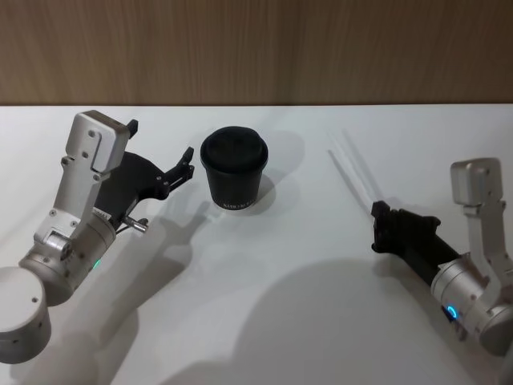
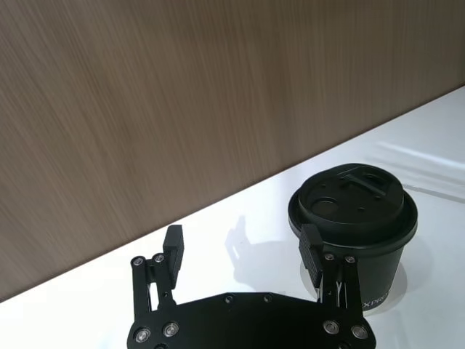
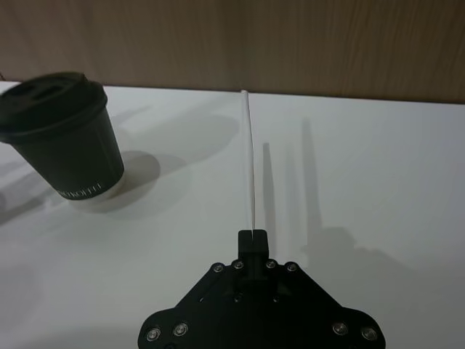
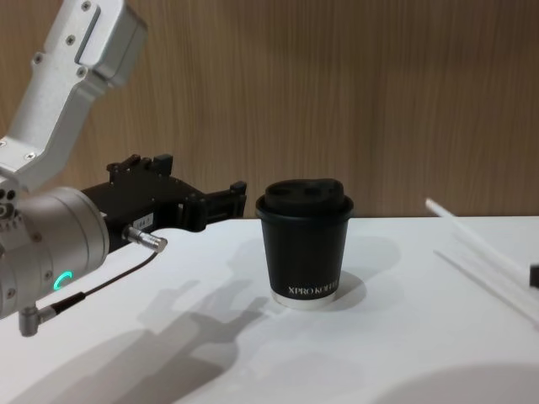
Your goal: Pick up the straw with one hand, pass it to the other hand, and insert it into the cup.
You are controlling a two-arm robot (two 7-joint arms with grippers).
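Head view: the right gripper (image 1: 375, 210) is clamped on the near end of the white straw (image 1: 350, 176), which points away over the table (image 1: 264, 321), well right of the black lidded coffee cup (image 1: 232, 172); the left gripper (image 1: 180, 168) hovers released just left of that cup. Left wrist view: its fingers (image 2: 173, 247) stand spread with nothing between them, and it alone shows the lid's sip opening. Right wrist view: the pinch sits at the straw's very end. Chest view: the straw's far tip rises clear of the table, which the head view leaves unclear. I judge the straw light, stiff and smooth, liable to swivel; the receiving claw should take it mid-length.
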